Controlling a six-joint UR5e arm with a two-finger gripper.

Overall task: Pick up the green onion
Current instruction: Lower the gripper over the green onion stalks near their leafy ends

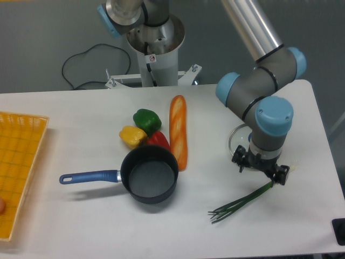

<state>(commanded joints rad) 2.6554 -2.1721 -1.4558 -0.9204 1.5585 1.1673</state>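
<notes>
Jaws spread above green onion (241,202)

Claw (261,168): hangs over the stalk's pale end, hiding it.
Green onion (237,203): bare worktop (280,226) on every side of the leaves.
Nearest obstacle: glass lid (239,141), behind the claw.
</notes>
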